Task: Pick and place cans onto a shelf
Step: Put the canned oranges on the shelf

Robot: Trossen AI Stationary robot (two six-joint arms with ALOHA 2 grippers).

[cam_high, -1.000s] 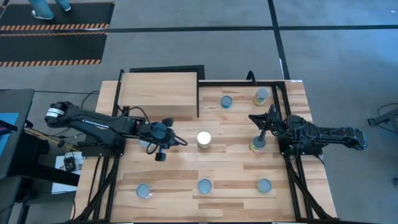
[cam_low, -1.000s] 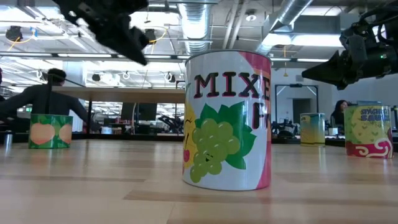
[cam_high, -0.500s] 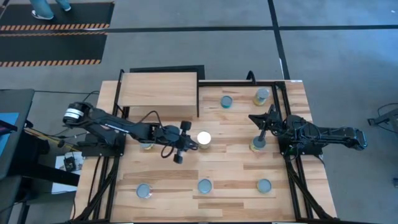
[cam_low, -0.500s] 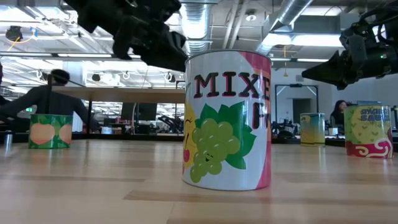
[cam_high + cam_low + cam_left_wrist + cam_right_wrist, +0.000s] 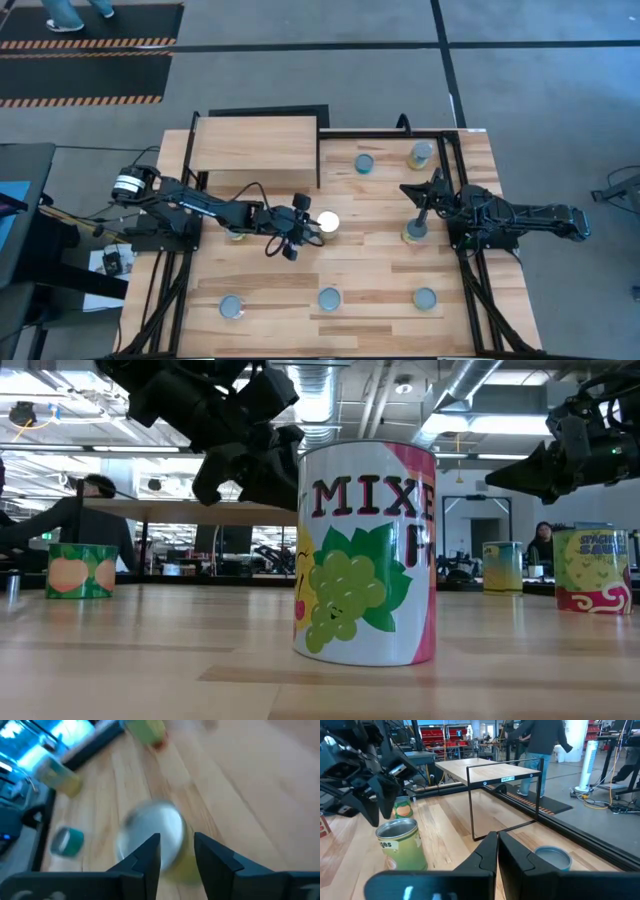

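I have the left pincer (image 5: 303,226) reached out over the middle of the counter (image 5: 370,270), right beside the center can (image 5: 327,223), whose shiny top shows bright from above. In the left wrist view its two fingers (image 5: 148,855) stand apart with a gap between them, and the can's round lid (image 5: 152,832) sits just past the tips; nothing is held. From the low view this can (image 5: 366,552) fills the middle of the frame, upright on the wood, with grapes and large letters on its label, and the left pincer (image 5: 245,455) hangs at its upper edge.

The right pincer (image 5: 418,200) hovers near the right side of the counter, above another can (image 5: 413,232). In the right wrist view its fingers (image 5: 487,851) are pressed together with nothing between them.

The shelf (image 5: 256,152) stands at the far left corner of the counter, and its pale top carries no cans. Two cans (image 5: 364,164) (image 5: 420,153) stand along the far edge to the right of it, and three more (image 5: 232,307) (image 5: 329,298) (image 5: 424,298) line up along the near edge. One can (image 5: 236,233) shows partly beneath the left arm.
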